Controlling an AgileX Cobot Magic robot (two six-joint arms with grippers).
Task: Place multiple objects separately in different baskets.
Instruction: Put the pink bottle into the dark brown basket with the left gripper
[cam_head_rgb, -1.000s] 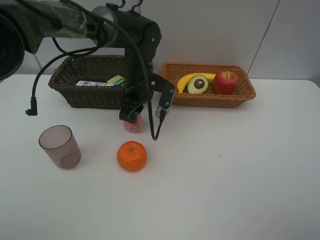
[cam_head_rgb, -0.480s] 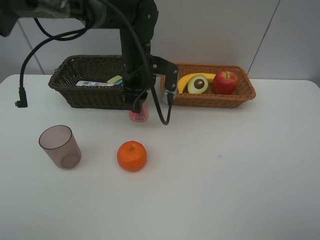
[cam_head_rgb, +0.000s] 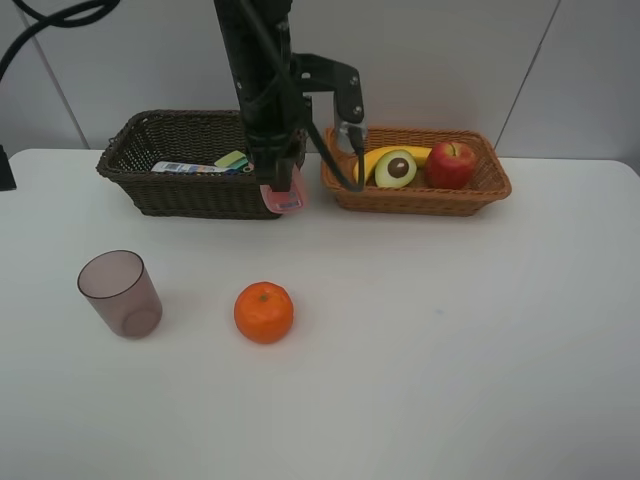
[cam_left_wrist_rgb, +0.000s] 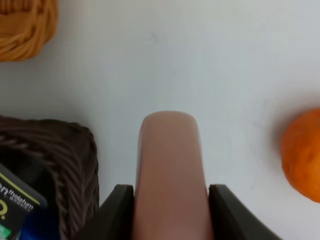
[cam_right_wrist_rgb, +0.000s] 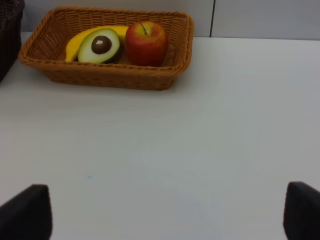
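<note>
Since it's bound for the dark brown basket (cam_head_rgb: 170, 195), the small pink bottle (cam_head_rgb: 284, 198) hangs clamped in the left fingers (cam_left_wrist_rgb: 119, 212) at that basket's near corner, clear of the surface (cam_head_rgb: 450, 350); right fingers (cam_right_wrist_rgb: 25, 212) spread wide, empty.

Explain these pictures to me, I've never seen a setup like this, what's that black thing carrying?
It is a robot with two arms, each ending in a gripper. The wide picture is from a camera high above the table; the other two are from cameras on the wrists. The left gripper is shut on a small pink bottle, held beside the dark brown basket, which holds a white-and-blue packet. The right gripper is open and empty. The tan basket holds a banana, a halved avocado and a red apple. An orange and a mauve cup stand on the table.
</note>
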